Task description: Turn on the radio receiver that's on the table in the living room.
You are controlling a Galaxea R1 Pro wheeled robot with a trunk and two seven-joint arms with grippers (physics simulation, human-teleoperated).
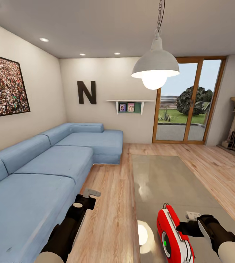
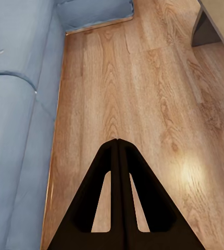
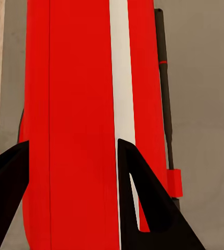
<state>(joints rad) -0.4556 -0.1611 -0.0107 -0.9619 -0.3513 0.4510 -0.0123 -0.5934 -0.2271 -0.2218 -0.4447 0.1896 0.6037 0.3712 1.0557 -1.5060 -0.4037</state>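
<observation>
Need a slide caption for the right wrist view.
Right gripper open, fingers over the red radio receiver on the grey table.

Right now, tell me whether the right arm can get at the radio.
Probably yes. The right end effector is open beside the radio on the table, and the right wrist view has the red body between its fingers. Nothing stands in the way.

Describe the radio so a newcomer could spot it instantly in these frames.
Start at the long blue sofa; beside it, across a strip of wood floor, stands the low table with its glossy grey top. At that table's near end stands the radio receiver, next to the right gripper. Nothing else on the table is bright red with white stripes and a green-centred dial.
</observation>
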